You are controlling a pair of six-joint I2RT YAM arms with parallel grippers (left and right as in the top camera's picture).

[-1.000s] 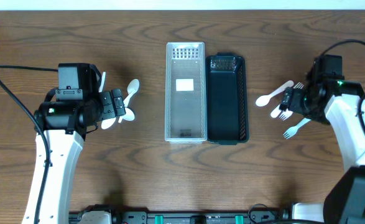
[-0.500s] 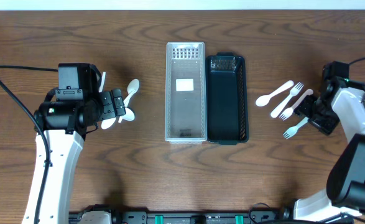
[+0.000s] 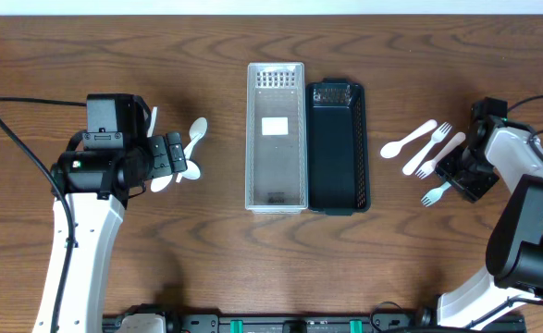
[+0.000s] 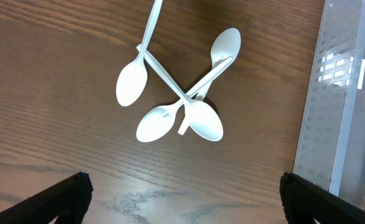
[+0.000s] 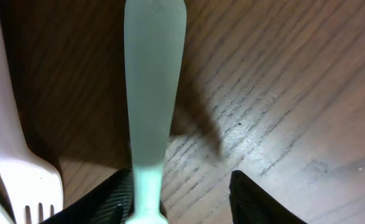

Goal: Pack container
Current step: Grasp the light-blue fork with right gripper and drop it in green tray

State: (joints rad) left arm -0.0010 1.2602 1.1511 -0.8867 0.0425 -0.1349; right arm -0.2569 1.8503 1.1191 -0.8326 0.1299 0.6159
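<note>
A clear tray (image 3: 276,190) and a black tray (image 3: 338,196) stand side by side at mid-table, both empty of cutlery. Several white plastic spoons (image 3: 193,139) lie crossed at the left; in the left wrist view the spoons (image 4: 182,109) lie ahead of my open, empty left gripper (image 4: 182,202). My left gripper (image 3: 177,157) hovers at the spoons. At the right lie a white spoon (image 3: 408,141) and several forks (image 3: 428,153). My right gripper (image 3: 458,176) is low at the handle end of the nearest fork (image 3: 433,193). Its open fingers (image 5: 182,202) straddle that fork's handle (image 5: 154,93).
In the left wrist view the clear tray's perforated wall (image 4: 341,93) lies along the right edge. A second fork (image 5: 17,168) lies just left of the straddled handle. Both arms' cables trail over the table's outer sides.
My right gripper has moved right and toward the front, from over the forks to the handle end of the nearest fork. The left arm has not moved.
</note>
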